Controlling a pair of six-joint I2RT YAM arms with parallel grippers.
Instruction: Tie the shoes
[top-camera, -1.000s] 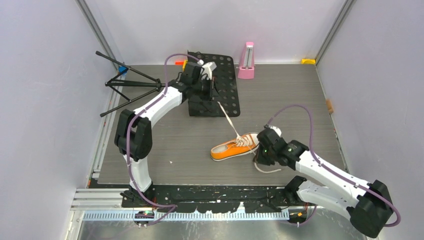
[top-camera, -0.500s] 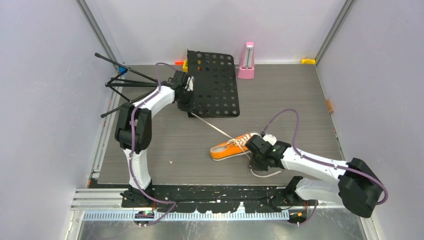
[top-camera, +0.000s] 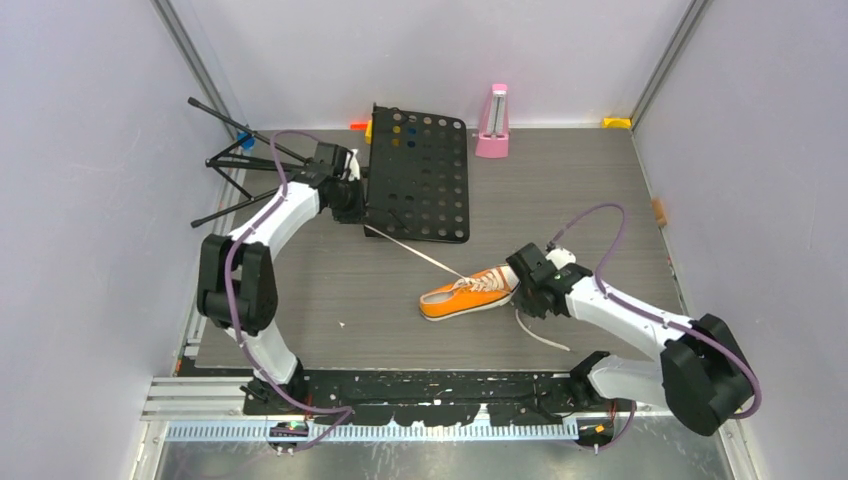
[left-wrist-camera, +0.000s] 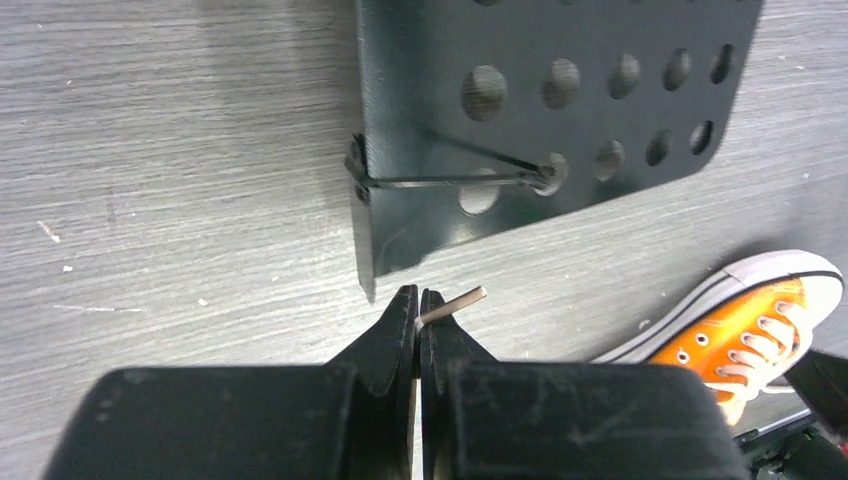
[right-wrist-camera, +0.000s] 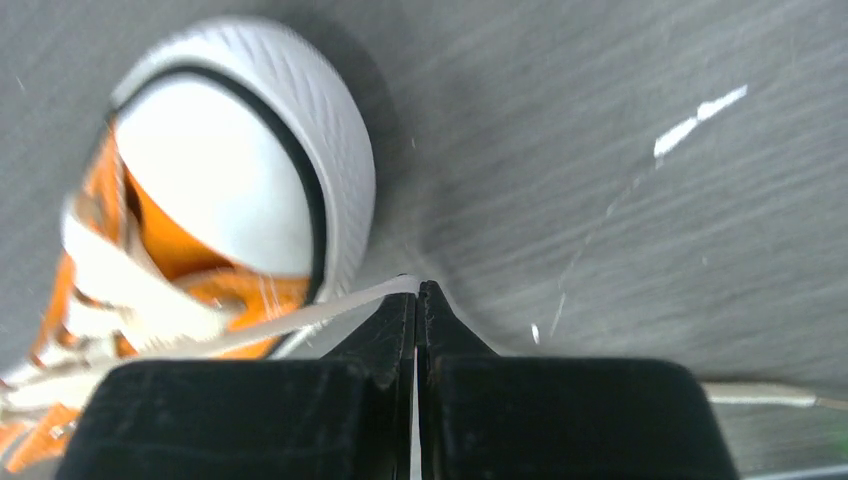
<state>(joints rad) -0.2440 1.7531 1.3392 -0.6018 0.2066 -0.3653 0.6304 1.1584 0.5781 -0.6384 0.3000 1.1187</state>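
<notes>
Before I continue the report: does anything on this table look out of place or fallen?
Yes: the black music stand lies flat at the far left, its tripod legs sideways. The orange sneaker is merely untied.

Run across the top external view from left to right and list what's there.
Black tripod → left gripper, shut on a lace → orange sneaker → right gripper, shut on the other lace → yellow block. Perforated plate and metronome omitted: they overlap the sneaker's left-to-right span.
</notes>
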